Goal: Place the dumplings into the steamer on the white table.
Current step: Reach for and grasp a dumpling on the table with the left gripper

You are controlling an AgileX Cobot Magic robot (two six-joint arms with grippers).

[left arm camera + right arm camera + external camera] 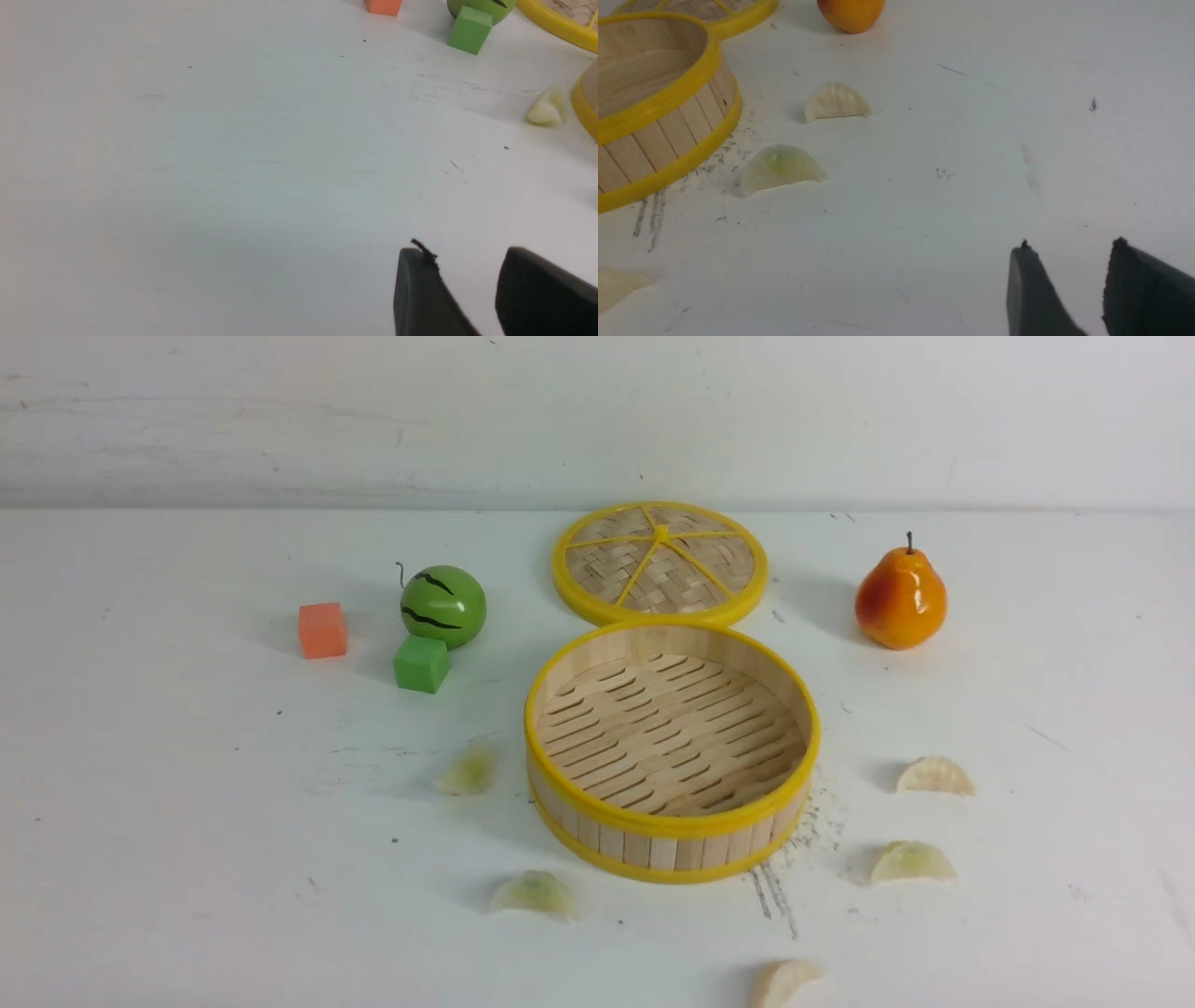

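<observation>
Right wrist view: right hand point(1071, 243) parted and empty, dumplings point(782, 168) well apart beside the steamer point(668, 100)

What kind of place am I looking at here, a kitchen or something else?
Probably a robot test bench rather than a kitchen: a scuffed white table, toy food such as the pear and small watermelon, an orange cube, a green cube and an empty bamboo steamer.

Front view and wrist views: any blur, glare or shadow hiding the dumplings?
Front view: even light, soft shadows, no glare; the leftmost dumpling barely stands out from the white table. Left wrist view: that dumpling is blurred. Right wrist view: two dumplings are sharp.
</observation>
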